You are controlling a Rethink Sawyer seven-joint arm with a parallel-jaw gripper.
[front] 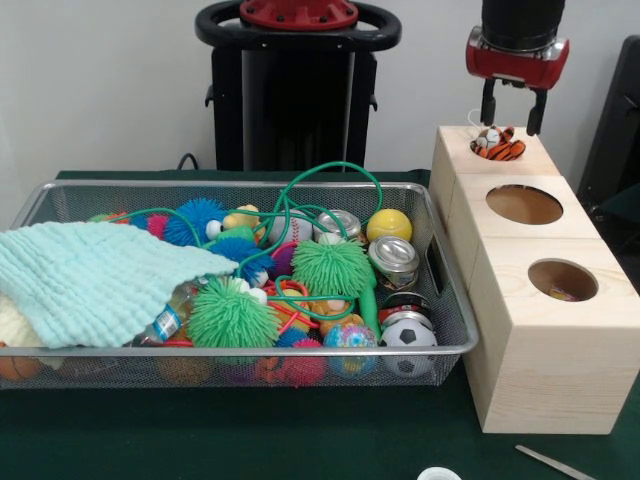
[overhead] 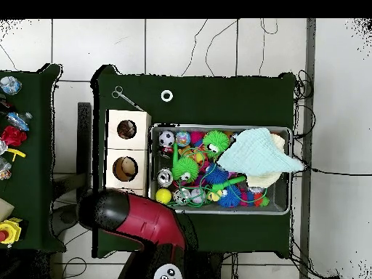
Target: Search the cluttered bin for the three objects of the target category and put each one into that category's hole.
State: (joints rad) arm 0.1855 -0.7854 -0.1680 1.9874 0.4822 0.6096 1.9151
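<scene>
Gripper (front: 512,112) is hanging w/ fingers spread, empty, just above the tiger plush (front: 498,145), which is sitting in the far hole of the wooden box (front: 545,350). Judging one drop roughly done; the wire bin (front: 452,300) is still packed. Overhead: arm is hiding that hole, but scissors (overhead: 125,96) are showing whole.

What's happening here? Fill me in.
The robot's gripper hangs open just above a small tiger toy that sits at the farthest hole of the wooden box. The gripper holds nothing. Beside the box, the wire bin is packed with balls, cans, spiky toys and a pale cloth.
</scene>
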